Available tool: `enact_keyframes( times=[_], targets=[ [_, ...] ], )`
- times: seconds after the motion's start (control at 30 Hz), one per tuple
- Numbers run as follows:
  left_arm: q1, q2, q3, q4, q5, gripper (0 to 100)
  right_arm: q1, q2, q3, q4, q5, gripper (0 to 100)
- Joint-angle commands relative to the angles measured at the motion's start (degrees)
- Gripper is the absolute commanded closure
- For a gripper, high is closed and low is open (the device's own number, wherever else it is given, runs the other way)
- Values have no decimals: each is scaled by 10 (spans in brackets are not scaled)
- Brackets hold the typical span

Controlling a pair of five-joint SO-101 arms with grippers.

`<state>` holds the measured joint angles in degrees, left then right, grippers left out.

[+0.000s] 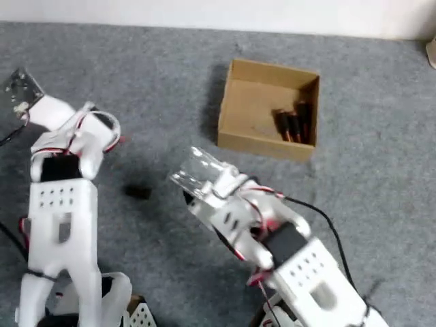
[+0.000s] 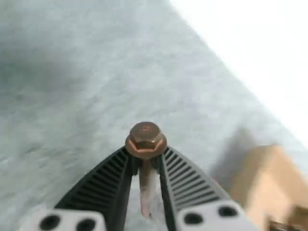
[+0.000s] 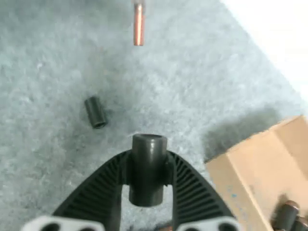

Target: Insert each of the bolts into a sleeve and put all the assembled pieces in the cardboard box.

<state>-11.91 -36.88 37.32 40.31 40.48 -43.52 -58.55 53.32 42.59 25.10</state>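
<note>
Sleeves, from above: one black plastic sleeve [image 1: 138, 193] lies on the grey table [image 1: 381, 170] beside my right claw [image 1: 187, 180]. The brown cardboard box [image 1: 262, 144] beyond holds assembled pieces [image 1: 293, 124], too bunched to count.

Left wrist: my left claw [image 2: 146, 156] clenches one copper hex-head bolt [image 2: 146, 139] below its head. It looks stiff, light and probably slick.

Right wrist: right claw grips a second sleeve [image 3: 148, 166] across its wall; it may roll.

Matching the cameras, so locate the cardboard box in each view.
High view: cardboard box beyond the right arm, toward the white border.
Left wrist view: box corner beside the left pincer gripping a bolt.
Right wrist view: box corner beside the right pincer gripping a sleeve.
Shared landmark: white border.
</note>
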Motion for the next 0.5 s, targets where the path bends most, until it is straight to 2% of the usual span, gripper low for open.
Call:
enact_keyframes(
  times=[0.0, 0.1, 0.23, 0.47],
  targets=[
    [51, -120, -43, -18, 4, 996, 24, -105, 32, -22, 2, 995],
    [70, -232, -37, -16, 4, 996, 28, -183, 80, -22, -2, 995],
    [106, -363, -2, -16, 4, 996, 25, -284, 138, -22, -51, 995],
    [202, -509, 96, -15, 5, 996, 28, -433, 211, -19, -55, 995]
  ],
)
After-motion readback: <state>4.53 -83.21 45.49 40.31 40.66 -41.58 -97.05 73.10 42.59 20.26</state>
